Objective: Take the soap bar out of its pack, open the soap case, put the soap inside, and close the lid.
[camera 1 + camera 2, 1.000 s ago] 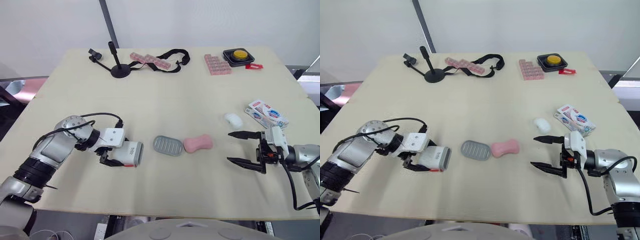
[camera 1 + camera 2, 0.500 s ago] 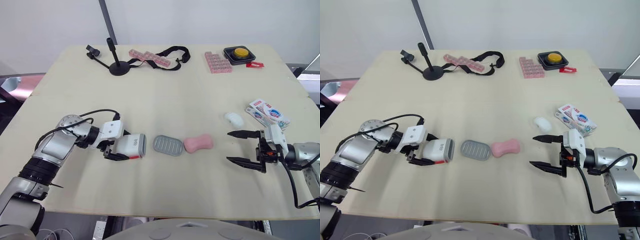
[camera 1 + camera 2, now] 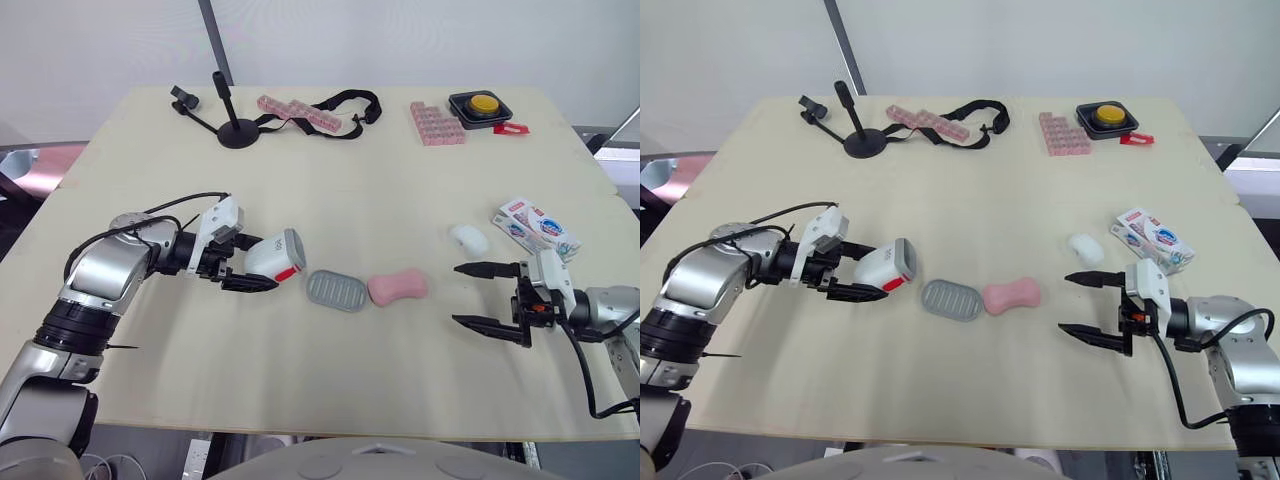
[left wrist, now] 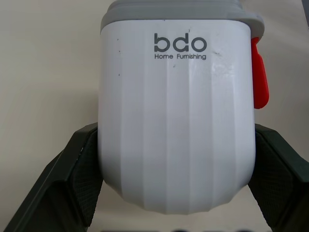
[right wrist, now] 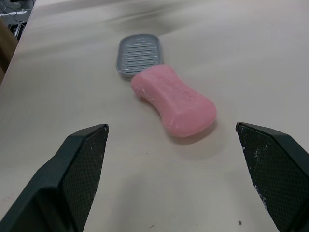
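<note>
**Left end effector.** The left end effector (image 3: 248, 265) is closed on the soap case (image 3: 277, 254), with one black finger pressed against each long side of the white body. The left wrist view shows the marking "bdo Home Furnishing", a grey rim at the end of the case away from the fingers, and a red tab on one side. The case is tilted, with the grey-rimmed end pointing toward the centre of the table (image 3: 350, 180). The case is held clear of the table.

**Right end effector.** The right end effector (image 3: 458, 294) is open, with its fingers spread wide and holding nothing. It is low over the table and to the right of the soap bar, apart from it.

**Task items.**
- The pink soap bar (image 3: 397, 287) lies unwrapped on the table, near the centre.
- A grey ribbed oval tray (image 3: 337, 290) lies flat with its right end touching the soap bar. It is just beside the held case.
- The soap pack (image 3: 535, 227) lies near the right edge of the table.
- A small white object (image 3: 467, 238) lies just to the left of the pack.
</note>
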`<act>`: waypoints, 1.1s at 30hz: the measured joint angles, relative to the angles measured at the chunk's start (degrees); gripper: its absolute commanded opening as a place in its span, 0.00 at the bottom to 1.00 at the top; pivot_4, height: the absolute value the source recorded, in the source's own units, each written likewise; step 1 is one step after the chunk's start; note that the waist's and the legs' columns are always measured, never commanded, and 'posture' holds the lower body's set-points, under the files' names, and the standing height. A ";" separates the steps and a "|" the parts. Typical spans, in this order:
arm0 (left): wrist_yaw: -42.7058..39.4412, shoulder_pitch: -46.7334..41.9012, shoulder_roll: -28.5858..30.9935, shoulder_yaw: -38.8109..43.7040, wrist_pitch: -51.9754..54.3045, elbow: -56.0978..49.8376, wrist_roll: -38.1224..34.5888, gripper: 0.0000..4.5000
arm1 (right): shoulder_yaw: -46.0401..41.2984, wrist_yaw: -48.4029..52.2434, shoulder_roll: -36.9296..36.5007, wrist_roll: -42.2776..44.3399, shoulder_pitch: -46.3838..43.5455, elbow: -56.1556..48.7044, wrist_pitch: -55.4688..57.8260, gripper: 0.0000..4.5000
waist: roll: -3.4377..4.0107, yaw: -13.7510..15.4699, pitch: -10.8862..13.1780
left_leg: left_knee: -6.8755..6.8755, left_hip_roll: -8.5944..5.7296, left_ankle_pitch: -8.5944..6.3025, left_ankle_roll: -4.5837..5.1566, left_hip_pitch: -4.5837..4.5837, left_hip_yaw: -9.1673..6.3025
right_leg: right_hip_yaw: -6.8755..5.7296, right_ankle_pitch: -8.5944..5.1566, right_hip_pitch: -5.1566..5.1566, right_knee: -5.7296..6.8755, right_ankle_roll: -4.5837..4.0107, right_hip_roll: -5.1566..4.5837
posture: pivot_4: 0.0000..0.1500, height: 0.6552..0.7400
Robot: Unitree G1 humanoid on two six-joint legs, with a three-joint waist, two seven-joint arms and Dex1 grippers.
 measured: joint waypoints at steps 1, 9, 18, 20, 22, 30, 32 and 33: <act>0.00 0.15 0.10 -0.02 -1.06 -0.01 0.50 0.89 | 0.00 0.05 0.00 0.00 0.00 0.08 -0.17 1.00 | -0.02 0.00 0.01 | 0.00 0.00 0.00 0.00 0.00 0.00 | -0.01 0.00 0.01 -0.01 0.00 0.00 | 1.00 1.00; 1.37 1.53 0.21 -2.64 -16.96 2.61 9.70 0.89 | 0.00 0.51 0.01 -0.07 0.01 1.68 -1.67 1.00 | -0.14 0.10 0.09 | 0.01 0.00 0.00 0.00 0.03 -0.10 | -0.15 0.01 0.14 -0.05 0.02 -0.01 | 1.00 1.00; 1.29 1.52 -0.23 -3.32 -20.00 4.73 11.53 0.77 | 0.00 0.62 0.01 -0.13 0.04 2.34 -2.25 1.00 | -0.16 0.05 0.10 | 0.01 0.00 0.00 -0.01 0.10 -0.11 | -0.16 0.01 0.17 -0.02 0.02 -0.02 | 1.00 1.00; 1.03 1.52 -0.36 -3.32 -20.01 4.77 11.47 0.77 | 0.00 0.61 0.01 -0.14 0.05 2.34 -2.25 1.00 | -0.16 0.06 0.10 | 0.01 0.00 0.01 -0.01 0.12 -0.11 | -0.15 0.01 0.18 -0.01 0.02 -0.02 | 1.00 1.00; 0.98 1.52 -0.53 -3.34 -20.02 4.82 11.47 0.77 | 0.00 0.59 0.00 -0.14 0.05 2.34 -2.25 1.00 | -0.16 0.07 0.10 | 0.01 0.00 0.01 -0.01 0.11 -0.11 | -0.16 0.01 0.19 -0.01 0.02 -0.02 | 1.00 1.00; 0.27 1.47 -0.56 -3.34 -18.41 4.91 11.35 0.89 | 0.00 -0.26 -0.26 -0.14 0.41 1.77 -1.46 1.00 | -0.16 0.05 0.10 | 0.01 0.00 0.01 -0.01 0.15 -0.11 | -0.15 0.01 0.22 0.00 0.01 -0.02 | 1.00 1.00; 0.66 1.46 -0.59 -3.32 -17.39 4.91 11.10 1.00 | 0.00 -0.63 -0.34 -0.14 0.40 1.07 -1.02 1.00 | -0.16 0.06 0.10 | 0.01 0.00 0.01 -0.01 0.15 -0.11 | -0.15 0.01 0.22 0.01 0.01 -0.02 | 1.00 1.00; 0.64 1.39 -0.60 -3.32 -17.31 4.88 11.01 1.00 | 0.00 -0.75 -0.42 -0.13 0.39 0.79 -0.72 1.00 | -0.16 0.07 0.10 | 0.01 0.00 0.01 -0.01 0.16 -0.11 | -0.15 0.01 0.23 0.00 0.01 -0.02 | 1.00 1.00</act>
